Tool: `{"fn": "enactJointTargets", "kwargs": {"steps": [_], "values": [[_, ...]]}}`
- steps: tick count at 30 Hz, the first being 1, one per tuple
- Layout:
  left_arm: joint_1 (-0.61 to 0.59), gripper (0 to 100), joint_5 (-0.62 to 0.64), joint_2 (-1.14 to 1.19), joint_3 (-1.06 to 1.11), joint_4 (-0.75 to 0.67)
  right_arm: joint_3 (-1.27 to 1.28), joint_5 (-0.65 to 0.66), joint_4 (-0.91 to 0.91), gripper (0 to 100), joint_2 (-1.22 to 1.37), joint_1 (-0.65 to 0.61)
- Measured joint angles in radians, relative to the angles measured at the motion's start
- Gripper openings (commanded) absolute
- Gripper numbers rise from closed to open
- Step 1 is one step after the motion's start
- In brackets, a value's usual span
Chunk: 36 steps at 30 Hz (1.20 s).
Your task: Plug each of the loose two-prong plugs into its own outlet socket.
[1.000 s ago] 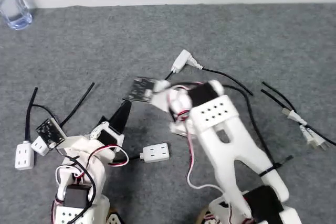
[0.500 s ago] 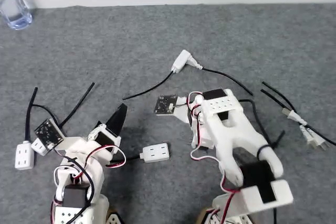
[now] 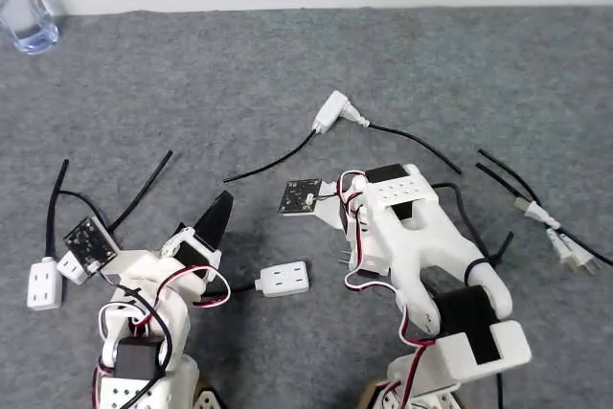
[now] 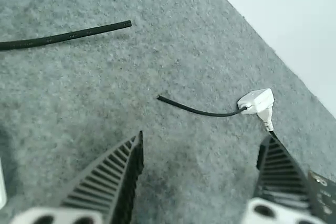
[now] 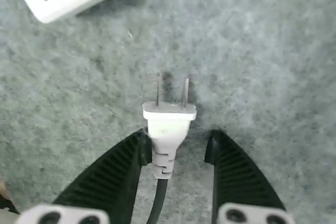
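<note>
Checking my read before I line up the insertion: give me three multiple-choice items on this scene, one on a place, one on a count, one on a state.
1. Where is the white plug? A) between the right gripper's fingers B) seated in a socket C) hanging off the table
2. How many prongs has it? A) one B) two C) three
3. The left gripper is: A) shut B) clamping a cord C) open, empty

A: it lies between the black fingers. B: two blades show. C: bare carpet shows between its fingers.
</note>
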Motion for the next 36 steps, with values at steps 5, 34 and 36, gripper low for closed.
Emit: {"fn": "enactJointTargets", "kwargs": {"steps": [5,34,36], "values": [[0.000,33,0.000,0.000,0.000,0.000,0.000,0.000,0.002,17.6,0.000,-0.002],[0.000,33,0.000,0.000,0.000,0.000,-0.051,0.005,0.037,16.2,0.008,-0.049],[0.000,33,0.000,0.000,0.000,0.000,-0.051,0.005,0.037,16.2,0.008,-0.051]]}}
